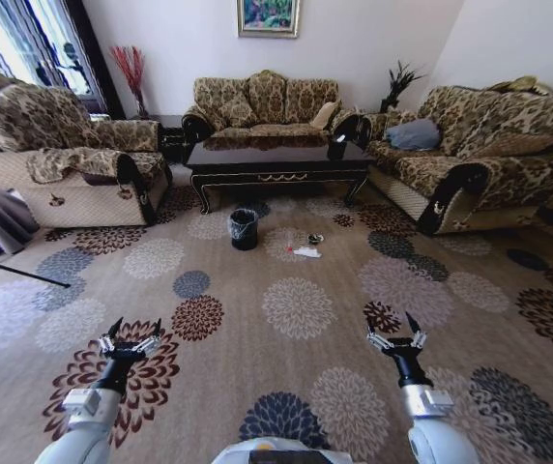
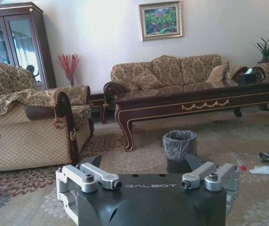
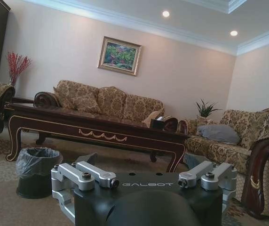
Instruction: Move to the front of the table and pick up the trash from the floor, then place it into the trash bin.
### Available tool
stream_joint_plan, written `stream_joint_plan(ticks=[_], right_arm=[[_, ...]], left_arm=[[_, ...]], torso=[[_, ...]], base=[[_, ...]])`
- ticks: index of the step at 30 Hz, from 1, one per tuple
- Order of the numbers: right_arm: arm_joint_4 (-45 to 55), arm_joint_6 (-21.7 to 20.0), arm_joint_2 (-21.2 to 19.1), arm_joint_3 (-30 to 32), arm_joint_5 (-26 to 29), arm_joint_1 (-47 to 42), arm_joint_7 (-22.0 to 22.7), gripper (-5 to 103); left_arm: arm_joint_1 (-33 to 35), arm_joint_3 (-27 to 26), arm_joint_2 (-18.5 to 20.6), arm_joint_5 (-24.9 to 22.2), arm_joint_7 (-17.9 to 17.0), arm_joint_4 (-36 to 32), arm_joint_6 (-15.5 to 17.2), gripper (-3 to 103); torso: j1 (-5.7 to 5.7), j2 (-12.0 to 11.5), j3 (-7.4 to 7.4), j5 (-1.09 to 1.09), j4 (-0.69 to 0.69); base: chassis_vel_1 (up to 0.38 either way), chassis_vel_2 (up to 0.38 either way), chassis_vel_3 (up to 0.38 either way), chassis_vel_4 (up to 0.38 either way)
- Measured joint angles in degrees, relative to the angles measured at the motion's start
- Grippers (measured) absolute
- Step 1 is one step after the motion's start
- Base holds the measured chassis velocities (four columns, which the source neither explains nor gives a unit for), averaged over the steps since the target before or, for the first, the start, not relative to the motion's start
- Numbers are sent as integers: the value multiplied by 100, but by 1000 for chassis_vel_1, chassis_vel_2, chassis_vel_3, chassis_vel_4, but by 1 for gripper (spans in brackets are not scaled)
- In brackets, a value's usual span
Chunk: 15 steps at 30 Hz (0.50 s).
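The table (image 1: pixel 276 166) stands far ahead in front of the back sofa, and also shows as the table (image 2: pixel 195 99) and the table (image 3: pixel 92 128). The black trash bin (image 1: pixel 244 228) with a grey bag sits on the carpet just before it, seen closer as the bin (image 2: pixel 179 147) and the bin (image 3: pixel 35 170). To the bin's right lies the trash: white paper (image 1: pixel 306 252), a small wrapper (image 1: pixel 315 238), paper (image 2: pixel 267 169), a wrapper (image 2: pixel 266 156) and a red tip (image 2: pixel 242 167). My left gripper (image 1: pixel 130 333) and right gripper (image 1: pixel 395 327) hang low near me, both open and empty, far short of the trash.
A patterned armchair (image 1: pixel 64 155) is on the left, a sofa (image 1: pixel 262 101) behind the table and another sofa (image 1: pixel 480 159) on the right. A black box (image 1: pixel 337 148) sits on the table's right end. A thin dark rod (image 1: pixel 15 271) lies at far left. Flowered carpet (image 1: pixel 296 309) stretches between me and the bin.
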Motion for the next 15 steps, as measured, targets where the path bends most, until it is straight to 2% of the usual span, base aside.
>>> stream_joint_plan(ticks=[15], right_arm=[[3, 43, 16, 32, -9, -61, -6, 100]], left_arm=[[-21, 58, -56, -55, 6, 102, 9, 100]], torso=[[-129, -356, -229, 0, 0]], base=[[0, 0, 0, 0]])
